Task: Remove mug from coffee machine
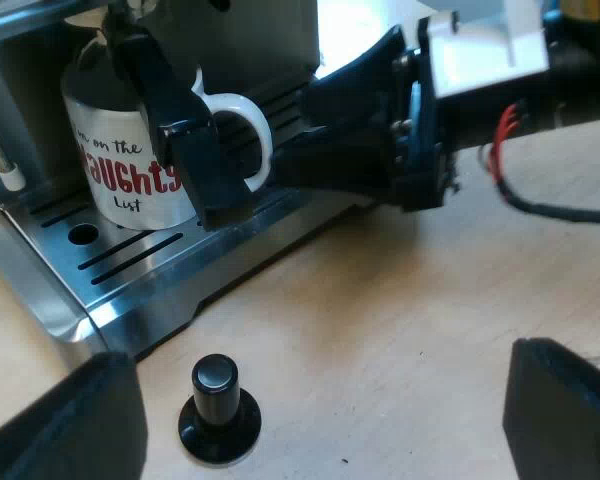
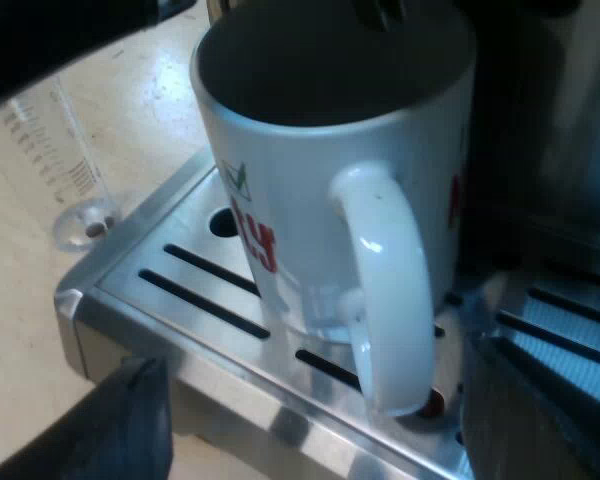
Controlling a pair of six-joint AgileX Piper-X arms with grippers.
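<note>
A white mug with red lettering stands upright on the espresso machine's metal drip tray. Its handle lies between the two black fingers of my right gripper, which reaches in at the machine's front. In the right wrist view the mug is very close, and my right gripper is open with a finger on either side of the handle, not pressing on it. My left gripper hangs open over the table, holding nothing, with a tamper below it.
A tamper with a black knob stands on the wooden table just before the drip tray's edge. A measuring glass stands on the table beside the tray. A thin steam wand hangs beside the mug.
</note>
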